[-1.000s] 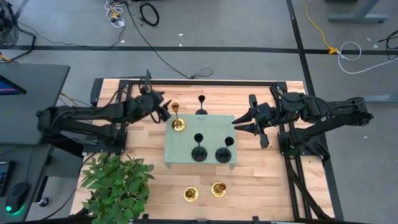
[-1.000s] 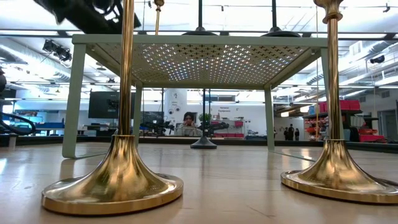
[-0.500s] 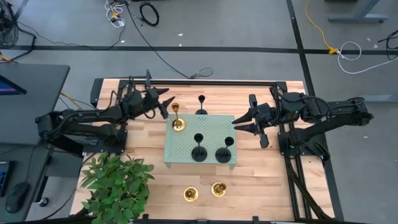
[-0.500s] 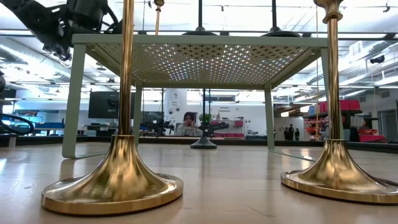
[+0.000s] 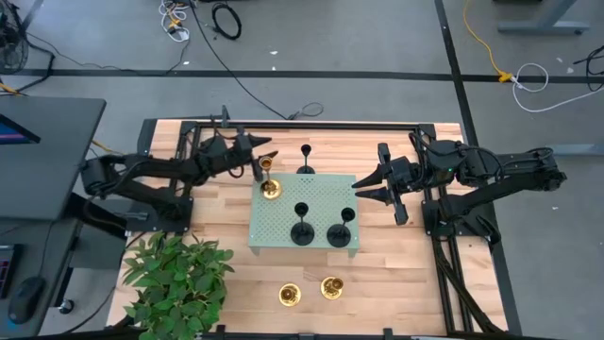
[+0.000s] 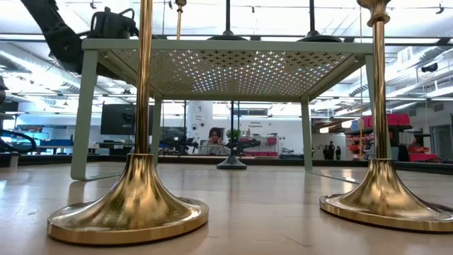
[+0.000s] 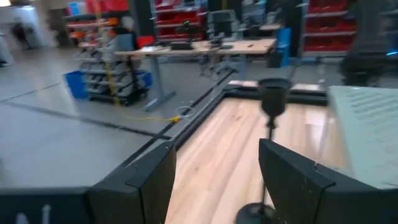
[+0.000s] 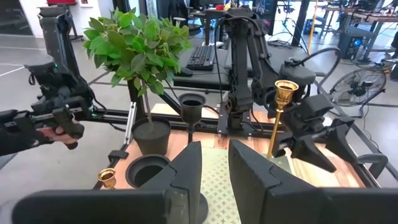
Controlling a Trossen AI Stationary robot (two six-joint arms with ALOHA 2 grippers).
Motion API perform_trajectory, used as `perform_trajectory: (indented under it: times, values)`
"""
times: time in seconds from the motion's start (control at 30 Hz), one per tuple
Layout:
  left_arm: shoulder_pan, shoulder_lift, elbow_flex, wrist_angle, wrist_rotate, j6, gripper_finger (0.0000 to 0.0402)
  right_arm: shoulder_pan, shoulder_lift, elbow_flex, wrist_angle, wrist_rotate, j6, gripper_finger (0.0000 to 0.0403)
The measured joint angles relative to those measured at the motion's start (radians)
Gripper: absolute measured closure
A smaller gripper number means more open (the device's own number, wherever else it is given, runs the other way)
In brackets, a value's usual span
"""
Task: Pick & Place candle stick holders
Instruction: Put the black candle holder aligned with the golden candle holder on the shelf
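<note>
While reaching low across the table's far edge, the left gripper (image 5: 263,154) is hanging jaws apart, empty, beside the gold holder (image 5: 270,185) standing on the tray (image 5: 321,200) corner. Right gripper (image 5: 363,187) is hovering off the tray's other side, fingers nearly together, holding nothing.

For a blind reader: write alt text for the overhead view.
Seen from above, a pale green tray on a wooden table holds two black candle holders and one gold. One black holder stands behind it, two gold ones in front; an arm flanks each side.
</note>
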Motion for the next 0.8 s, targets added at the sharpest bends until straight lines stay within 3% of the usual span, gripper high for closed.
perform_trajectory:
  times: [0.3, 0.8]
  values:
    - [0.032, 0.079, 0.002, 0.169, 0.099, -0.025, 0.0197, 0.000, 0.000, 0.000, 0.000, 0.000, -0.010, 0.0324]
    - [0.045, 0.216, 0.096, 0.166, 0.185, -0.019, 0.0207, 0.000, 0.000, 0.000, 0.000, 0.000, -0.010, 0.0324]
